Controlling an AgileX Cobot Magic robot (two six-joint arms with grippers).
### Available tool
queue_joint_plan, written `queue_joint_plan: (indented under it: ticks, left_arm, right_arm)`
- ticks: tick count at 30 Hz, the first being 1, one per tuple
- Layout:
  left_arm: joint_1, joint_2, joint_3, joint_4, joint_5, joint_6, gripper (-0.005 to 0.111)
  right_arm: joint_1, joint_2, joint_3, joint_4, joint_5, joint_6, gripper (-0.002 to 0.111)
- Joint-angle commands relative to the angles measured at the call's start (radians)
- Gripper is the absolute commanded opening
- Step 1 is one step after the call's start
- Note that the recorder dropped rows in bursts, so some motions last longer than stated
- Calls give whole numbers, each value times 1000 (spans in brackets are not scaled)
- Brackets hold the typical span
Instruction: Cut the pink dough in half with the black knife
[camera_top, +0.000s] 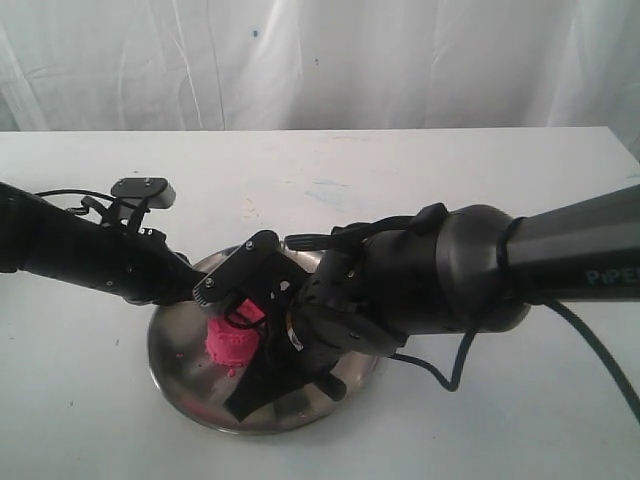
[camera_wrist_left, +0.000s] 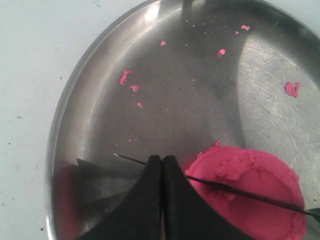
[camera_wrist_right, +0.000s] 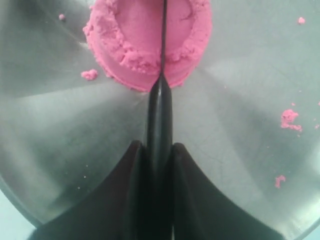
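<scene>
The pink dough (camera_top: 230, 343) is a round mound with a ridged top on a steel plate (camera_top: 172, 380). My right gripper (camera_wrist_right: 159, 146) is shut on the handle of the black knife (camera_wrist_right: 159, 112). The thin blade runs across the middle of the dough (camera_wrist_right: 135, 37) and is pressed into its near rim. In the left wrist view the blade (camera_wrist_left: 240, 191) crosses the dough (camera_wrist_left: 260, 200), and its tip pokes out past my left gripper (camera_wrist_left: 161, 158). That gripper is shut on the blade near its tip and hovers over the plate beside the dough.
Tiny pink crumbs (camera_wrist_left: 125, 76) lie scattered over the plate (camera_wrist_left: 175, 100), with more of these crumbs (camera_wrist_right: 290, 120) on the right gripper's side. The plate rests on a white table (camera_top: 480, 180) against a white curtain. Both arms crowd over the plate.
</scene>
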Motion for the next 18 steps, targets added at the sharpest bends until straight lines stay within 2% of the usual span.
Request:
queue_joint_plan:
  ticks: [1, 18]
  left_arm:
    - [-4, 40, 9, 11, 16, -2, 0]
    - [-4, 44, 9, 11, 12, -2, 0]
  right_arm:
    - [-2, 3, 1, -5, 10, -11, 2]
    - [-2, 91, 1, 29, 23, -18, 0]
